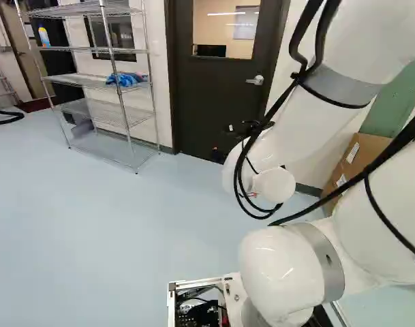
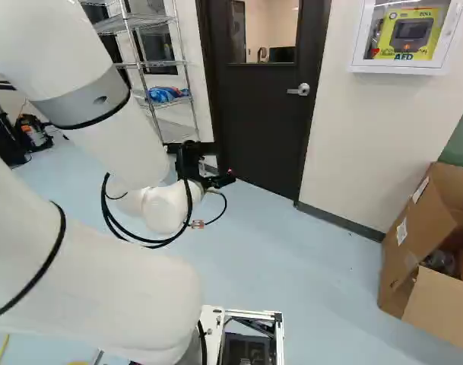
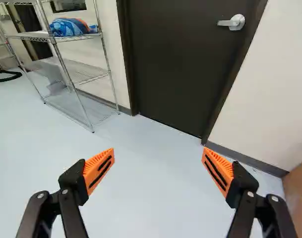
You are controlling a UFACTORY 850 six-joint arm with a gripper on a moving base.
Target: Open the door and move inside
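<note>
A dark door with a window in its upper half stands closed ahead of the arm. Its silver lever handle is on the door's right side; the wrist view shows the handle too, well ahead of the gripper and off to one side. In the right base view the black gripper appears in front of the door's lower part, lower than the handle. Seen from the wrist, the gripper has its orange-padded fingers spread wide, open, with only floor showing between them.
A wire shelf holding a blue bundle stands left of the door. Right of the door, a white AED cabinet hangs on the wall. Below it, an open cardboard box sits on the pale floor.
</note>
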